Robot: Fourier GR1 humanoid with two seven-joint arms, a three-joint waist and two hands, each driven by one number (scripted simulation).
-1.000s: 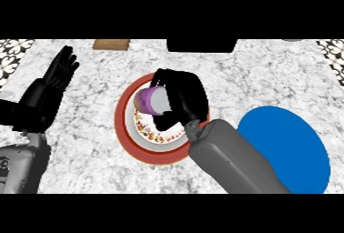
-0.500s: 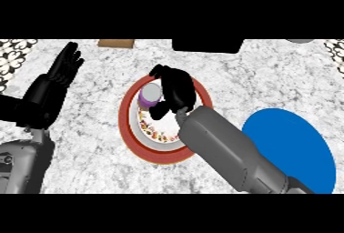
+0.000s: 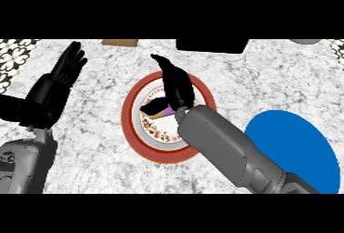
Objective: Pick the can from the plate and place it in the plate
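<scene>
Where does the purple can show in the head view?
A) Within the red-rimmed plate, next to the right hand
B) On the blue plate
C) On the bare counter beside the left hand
A: the purple can shows inside the rim of the red-rimmed plate, just beside the right hand, well apart from the blue plate and the left hand.

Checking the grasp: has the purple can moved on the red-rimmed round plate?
Yes. The purple can now sits lower in the view, nearer the middle of the red-rimmed round plate than before.
</scene>
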